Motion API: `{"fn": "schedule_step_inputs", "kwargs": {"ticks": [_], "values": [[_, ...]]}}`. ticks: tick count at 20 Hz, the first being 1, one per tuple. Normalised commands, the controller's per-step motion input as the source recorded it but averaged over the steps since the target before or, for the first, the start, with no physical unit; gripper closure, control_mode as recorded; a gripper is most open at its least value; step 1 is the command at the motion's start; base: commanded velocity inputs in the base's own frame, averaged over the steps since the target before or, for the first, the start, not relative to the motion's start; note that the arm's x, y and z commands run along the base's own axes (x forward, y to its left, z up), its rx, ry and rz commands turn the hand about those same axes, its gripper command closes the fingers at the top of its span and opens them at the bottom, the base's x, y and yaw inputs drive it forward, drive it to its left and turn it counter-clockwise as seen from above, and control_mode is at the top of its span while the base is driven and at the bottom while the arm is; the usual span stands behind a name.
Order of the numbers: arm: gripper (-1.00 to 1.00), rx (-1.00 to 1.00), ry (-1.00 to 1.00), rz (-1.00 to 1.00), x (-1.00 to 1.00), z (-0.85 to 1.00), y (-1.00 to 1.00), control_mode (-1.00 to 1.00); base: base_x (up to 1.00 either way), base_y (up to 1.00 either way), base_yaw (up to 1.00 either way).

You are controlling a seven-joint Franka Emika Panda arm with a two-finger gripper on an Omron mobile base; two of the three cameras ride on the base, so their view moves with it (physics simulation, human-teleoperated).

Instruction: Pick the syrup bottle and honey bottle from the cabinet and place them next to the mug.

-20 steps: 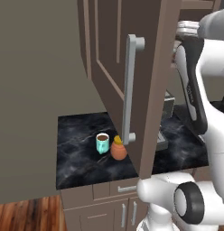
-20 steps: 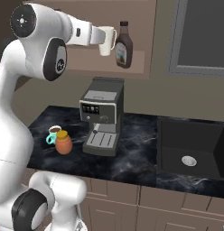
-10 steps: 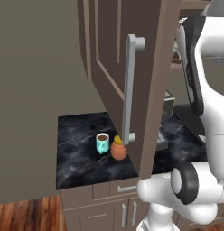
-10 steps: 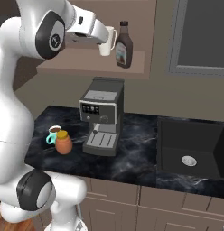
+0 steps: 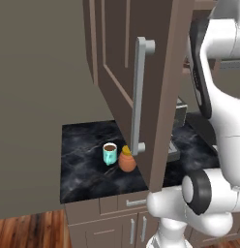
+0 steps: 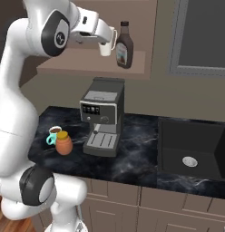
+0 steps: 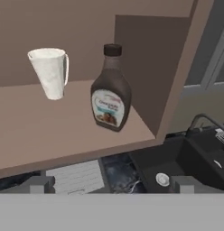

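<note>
Cabinet shelf [image 7: 64, 140]: dark brown syrup bottle [image 7: 111, 89].

matt brown wood cabinet [image 5: 156, 72]; glossy dark syrup bottle [image 7: 111, 89]; polished black marble counter [image 6: 132, 154].

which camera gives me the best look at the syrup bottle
The hand view: the syrup bottle stands close and whole on the cabinet shelf, label readable. The right base view shows it smaller, beside the open gripper.

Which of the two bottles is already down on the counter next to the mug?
The honey bottle, squat and orange with a yellow cap, stands beside the teal mug on the counter. The tall dark syrup bottle is still up on the cabinet shelf.
</note>
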Motion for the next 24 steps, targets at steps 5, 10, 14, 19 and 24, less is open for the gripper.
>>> {"fn": "schedule_step_inputs", "kwargs": {"ticks": [5, 10, 14, 19, 24], "values": [[-1.00, -0.04, -0.02, -0.02, 0.50, -0.02, -0.09, -1.00, 0.00, 0.00, 0.00], [-1.00, -0.01, 0.00, -0.05, 0.62, -0.11, -0.29, -1.00, 0.00, 0.00, 0.00], [-1.00, 0.00, 0.00, -0.05, 0.46, 0.00, -0.23, -1.00, 0.00, 0.00, 0.00], [-1.00, 0.00, -0.03, -0.02, 0.41, 0.00, -0.10, -1.00, 0.00, 0.00, 0.00], [-1.00, 0.00, 0.00, 0.00, 0.29, 0.01, -0.02, -1.00, 0.00, 0.00, 0.00]]}}
